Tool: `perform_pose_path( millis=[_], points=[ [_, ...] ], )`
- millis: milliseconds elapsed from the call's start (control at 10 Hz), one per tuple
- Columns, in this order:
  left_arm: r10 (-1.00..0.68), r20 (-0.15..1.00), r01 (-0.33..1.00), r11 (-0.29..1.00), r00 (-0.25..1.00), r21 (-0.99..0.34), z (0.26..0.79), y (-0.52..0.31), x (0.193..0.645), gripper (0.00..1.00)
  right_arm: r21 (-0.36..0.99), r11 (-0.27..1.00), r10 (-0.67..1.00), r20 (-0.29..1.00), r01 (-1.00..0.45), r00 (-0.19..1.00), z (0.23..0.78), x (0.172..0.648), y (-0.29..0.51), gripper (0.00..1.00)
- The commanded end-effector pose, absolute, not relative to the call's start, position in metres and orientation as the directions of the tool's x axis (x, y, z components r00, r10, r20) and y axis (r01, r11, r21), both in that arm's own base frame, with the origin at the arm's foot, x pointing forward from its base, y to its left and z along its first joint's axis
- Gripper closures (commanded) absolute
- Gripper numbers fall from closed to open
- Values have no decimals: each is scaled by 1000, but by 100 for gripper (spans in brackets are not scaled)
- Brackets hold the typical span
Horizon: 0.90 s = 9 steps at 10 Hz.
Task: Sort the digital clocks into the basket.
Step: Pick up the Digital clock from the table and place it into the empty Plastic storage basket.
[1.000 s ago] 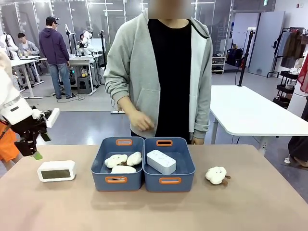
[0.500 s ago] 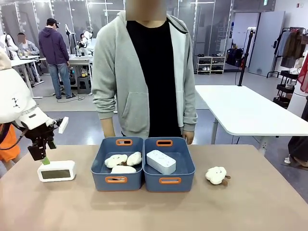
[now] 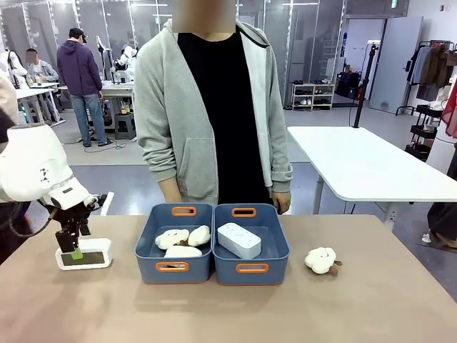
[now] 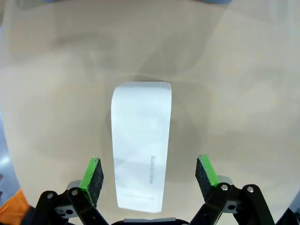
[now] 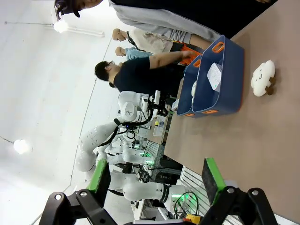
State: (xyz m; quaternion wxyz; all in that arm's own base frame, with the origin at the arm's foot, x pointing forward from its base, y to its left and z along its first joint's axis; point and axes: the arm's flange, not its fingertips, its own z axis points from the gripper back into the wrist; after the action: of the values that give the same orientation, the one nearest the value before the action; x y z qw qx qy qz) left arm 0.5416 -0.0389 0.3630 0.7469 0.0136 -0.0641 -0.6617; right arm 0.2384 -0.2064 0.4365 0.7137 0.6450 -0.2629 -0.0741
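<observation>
Jaws spread wide, the left gripper (image 4: pixel 150 168) hangs over the digital clock (image 4: pixel 140 145) lying on the table (image 4: pixel 234 93) — a pad on either long side, likely lined up to close across its narrow width. Well to the jaws' right, the basket (image 3: pixel 275 271) holds the other clock (image 3: pixel 239 240) — the right gripper (image 5: pixel 156 174) hangs wide, empty.

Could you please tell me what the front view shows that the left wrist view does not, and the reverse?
Front view: the person, the basket holding one clock, the joined bin of plush toys, a loose plush to its right. Left wrist view: clear space between each green pad and the second clock. Both: the left gripper at that second clock.
</observation>
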Motion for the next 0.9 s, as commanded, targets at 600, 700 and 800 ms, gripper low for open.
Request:
perform_pose_path(
  millis=[600, 700, 800],
  points=[
    [-983, 61, 983, 178, 175, 43, 337, -35, 557, 60, 960, 152, -446, 277, -233, 851, 440, 238, -206, 0],
    [-984, 58, 984, 172, 169, 46, 336, -36, 555, 100, 960, 152, -446, 277, -233, 851, 440, 238, -206, 0],
    [-983, 64, 984, 174, 171, 43, 338, -37, 554, 65, 960, 152, -446, 277, -233, 851, 440, 238, -206, 0]
  ],
)
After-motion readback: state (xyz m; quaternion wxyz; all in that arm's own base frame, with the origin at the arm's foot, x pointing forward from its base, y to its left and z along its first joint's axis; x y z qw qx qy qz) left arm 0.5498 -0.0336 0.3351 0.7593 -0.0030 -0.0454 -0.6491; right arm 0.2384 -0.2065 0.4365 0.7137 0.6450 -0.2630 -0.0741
